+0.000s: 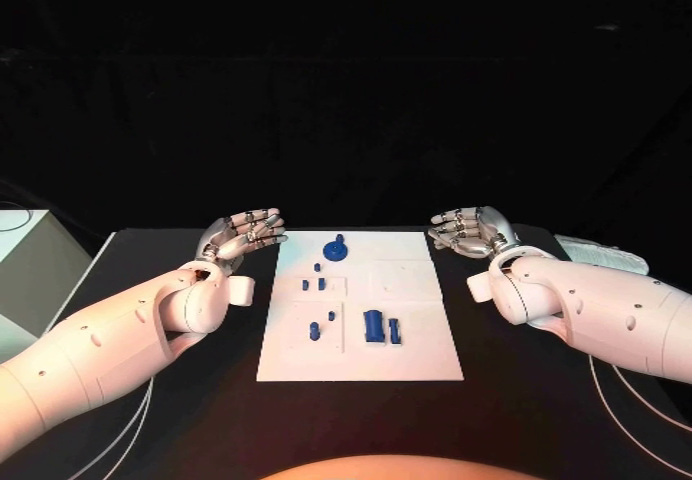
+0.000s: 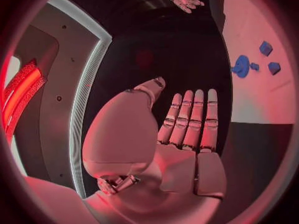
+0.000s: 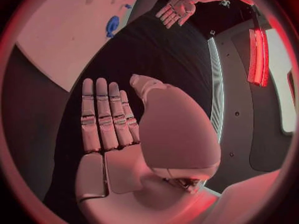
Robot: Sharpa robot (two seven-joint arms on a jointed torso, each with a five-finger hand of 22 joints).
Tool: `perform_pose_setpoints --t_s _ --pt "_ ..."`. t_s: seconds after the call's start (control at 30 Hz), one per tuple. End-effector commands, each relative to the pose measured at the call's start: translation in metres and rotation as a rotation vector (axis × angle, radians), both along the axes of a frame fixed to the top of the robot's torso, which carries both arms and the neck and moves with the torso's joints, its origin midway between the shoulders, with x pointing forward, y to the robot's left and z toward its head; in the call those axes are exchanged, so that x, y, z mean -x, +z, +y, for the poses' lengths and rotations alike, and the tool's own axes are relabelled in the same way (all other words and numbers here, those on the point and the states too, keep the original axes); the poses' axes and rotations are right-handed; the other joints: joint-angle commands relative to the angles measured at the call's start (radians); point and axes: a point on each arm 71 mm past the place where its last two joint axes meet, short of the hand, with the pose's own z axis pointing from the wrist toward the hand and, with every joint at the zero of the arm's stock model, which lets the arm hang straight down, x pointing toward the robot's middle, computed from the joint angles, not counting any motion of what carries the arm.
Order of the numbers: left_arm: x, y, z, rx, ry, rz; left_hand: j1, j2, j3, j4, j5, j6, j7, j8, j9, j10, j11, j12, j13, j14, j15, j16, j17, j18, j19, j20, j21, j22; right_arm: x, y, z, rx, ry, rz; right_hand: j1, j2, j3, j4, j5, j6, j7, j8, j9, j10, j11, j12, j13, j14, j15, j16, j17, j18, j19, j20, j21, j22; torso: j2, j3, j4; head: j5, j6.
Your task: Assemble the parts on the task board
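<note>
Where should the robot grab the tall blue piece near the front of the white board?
Probably by its upright sides, coming down from above. The tall blue piece stands on the board, so its top is free. A small part sits close on its right, so pinching front to back looks safer. Both the left hand and right hand are empty.

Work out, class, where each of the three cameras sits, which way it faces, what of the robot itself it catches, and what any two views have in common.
Head view: on the robot's head, looking down at the task board; the left hand and right hand lie open either side.
Left wrist view: behind the left hand, facing along its flat fingers.
Right wrist view: behind the right hand, likewise.
Shared: both wrist views catch the board, the round blue part, and the opposite hand.
</note>
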Motion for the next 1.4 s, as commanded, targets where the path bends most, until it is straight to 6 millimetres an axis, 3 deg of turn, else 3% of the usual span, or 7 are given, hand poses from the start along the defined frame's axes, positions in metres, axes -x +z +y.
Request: perform_pose_setpoints --t_s 0.03,0.07,0.13,0.33,0.37,0.4,1.4 --pt "-0.004 0.000 0.002 0.006 0.073 -0.041 0.014 0.007 -0.018 0.000 0.001 0.013 -0.002 -0.006 -0.007 -0.011 0.006 -0.036 -0.002 -0.020 0.009 -0.057 -0.016 -0.009 -0.003 0.000 -0.040 -0.035 -0.003 0.001 0.005 -0.092 0.058 -0.018 -0.014 0.011 0.002 -0.018 -0.006 0.004 0.008 -0.010 -0.009 0.000 0.006 -0.007 -0.049 0.002 0.008 -0.031 -0.028 0.013 -0.006 0.005 -0.004 -0.062 -0.013 0.0047 0.0033 0.006 0.007" --pt "-0.002 -0.002 0.000 0.000 0.015 -0.002 -0.414 0.174 -0.376 -0.180 -0.166 -0.780 -0.168 -0.200 -0.238 -0.902 -0.214 -0.178 -0.065 -0.758 -0.186 -0.358 -0.146 -0.169 -0.718 -0.289 -0.194 -0.313 -0.002 0.000 0.001 -0.014 0.005 -0.002 -0.433 0.246 -0.460 -0.233 -0.204 -0.891 -0.199 -0.191 -0.351 -0.328 -0.146 -0.098 -0.251 -0.313 -0.106 -0.214 -0.480 -0.171 -0.974 -0.221 -0.065 -0.525 -0.004 0.0008 0.0009 0.002 0.002" --pt "-0.002 -0.001 -0.001 -0.001 0.016 -0.003 -0.461 0.174 -0.376 -0.180 -0.166 -0.780 -0.168 -0.200 -0.238 -0.902 -0.214 -0.178 -0.065 -0.758 -0.186 -0.358 -0.146 -0.169 -0.718 -0.289 -0.194 -0.313 -0.001 0.000 0.002 -0.021 0.004 -0.003 -0.490 0.246 -0.460 -0.233 -0.204 -0.891 -0.199 -0.191 -0.351 -0.369 -0.146 -0.098 -0.251 -1.043 -0.106 -0.214 -0.480 -0.171 -0.974 -0.221 -0.065 -0.525 -0.004 0.0012 0.0011 0.002 0.005" --pt "0.001 0.008 -0.014 -0.016 0.031 -0.013 -0.669 0.174 -0.376 -0.180 -0.166 -0.780 -0.168 -0.200 -0.238 -0.902 -0.214 -0.178 -0.065 -0.758 -0.186 -0.358 -0.146 -0.169 -0.718 -0.289 -0.194 -0.313 0.008 0.007 0.016 -0.106 -0.014 -0.015 -0.696 0.246 -0.460 -0.233 -0.204 -0.891 -0.199 -0.191 -0.351 -1.090 -0.146 -0.098 -0.251 -1.043 -0.106 -0.214 -0.480 -0.171 -0.974 -0.221 -0.065 -0.525 -0.007 0.0069 0.0043 -0.002 0.042" --pt "0.001 0.011 -0.018 -0.020 0.035 -0.016 -0.696 0.174 -0.376 -0.180 -0.166 -0.780 -0.168 -0.200 -0.238 -0.902 -0.214 -0.178 -0.065 -0.758 -0.186 -0.358 -0.146 -0.169 -0.718 -0.289 -0.194 -0.313 0.010 0.008 0.020 -0.127 -0.018 -0.017 -1.422 0.246 -0.460 -0.233 -0.204 -0.891 -0.199 -0.191 -0.351 -1.090 -0.146 -0.098 -0.251 -1.043 -0.106 -0.214 -0.480 -0.171 -0.974 -0.221 -0.065 -0.525 -0.007 0.0083 0.0051 -0.002 0.051" --pt "0.002 0.013 -0.021 -0.025 0.039 -0.018 -1.398 0.174 -0.376 -0.180 -0.166 -0.780 -0.168 -0.200 -0.238 -0.902 -0.214 -0.178 -0.065 -0.758 -0.186 -0.358 -0.146 -0.169 -0.718 -0.289 -0.194 -0.313 0.013 0.010 0.023 -0.150 -0.024 -0.019 -1.422 0.246 -0.460 -0.233 -0.204 -0.891 -0.199 -0.191 -0.351 -1.090 -0.146 -0.098 -0.251 -1.043 -0.106 -0.214 -0.480 -0.171 -0.974 -0.221 -0.065 -0.525 -0.008 0.0099 0.0059 -0.003 0.062" --pt "0.038 0.049 -0.077 -0.142 0.126 -0.031 -1.398 0.174 -0.376 -0.180 -0.166 -0.780 -0.168 -0.200 -0.238 -0.902 -0.214 -0.178 -0.065 -0.758 -0.186 -0.358 -0.146 -0.169 -0.718 -0.289 -0.194 -0.313 0.051 0.039 0.066 -0.407 -0.097 -0.010 -1.422 0.246 -0.460 -0.233 -0.204 -0.891 -0.199 -0.191 -0.351 -1.090 -0.146 -0.098 -0.251 -1.043 -0.106 -0.214 -0.480 -0.171 -0.974 -0.221 -0.065 -0.525 -0.017 0.0267 0.0152 -0.013 0.170"
